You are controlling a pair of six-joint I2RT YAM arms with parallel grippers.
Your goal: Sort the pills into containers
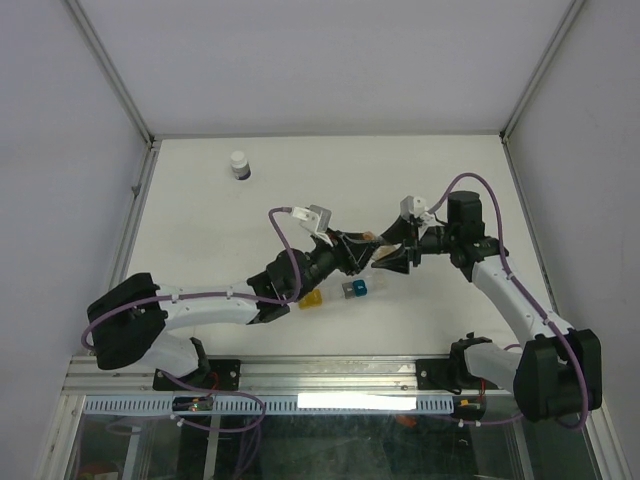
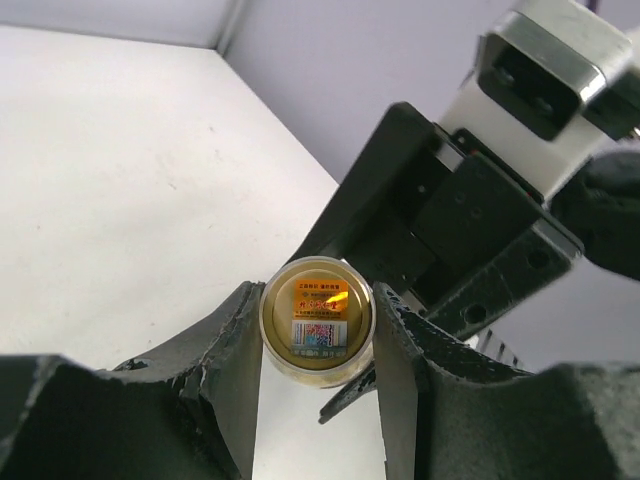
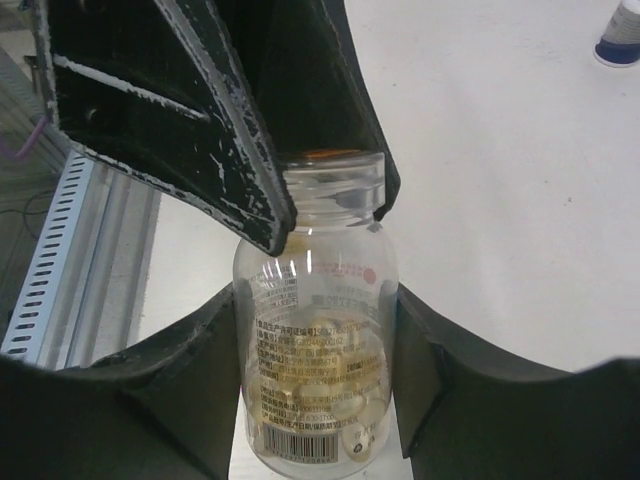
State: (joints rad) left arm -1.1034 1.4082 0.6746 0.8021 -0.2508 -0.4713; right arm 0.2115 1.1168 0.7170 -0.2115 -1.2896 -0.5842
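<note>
A clear pill bottle [image 3: 320, 340] with printed text holds pale yellow pills [image 3: 335, 405] at its bottom. My right gripper [image 3: 316, 300] is shut on the bottle's body and holds it above the table. My left gripper [image 2: 317, 298] is shut on the bottle's gold cap [image 2: 317, 318], which bears an orange sticker. Its dark fingers [image 3: 230, 150] cover the bottle's neck in the right wrist view. Both grippers meet at mid-table, left [image 1: 358, 255] and right [image 1: 388, 257]. A yellow pillbox cube [image 1: 311, 299] and a blue one [image 1: 355, 288] lie on the table just in front of them.
A small white-capped dark bottle [image 1: 239, 165] stands at the back left and also shows in the right wrist view [image 3: 620, 35]. A metal rail [image 1: 330, 372] runs along the table's near edge. White walls enclose the table [image 1: 200, 230] on three sides.
</note>
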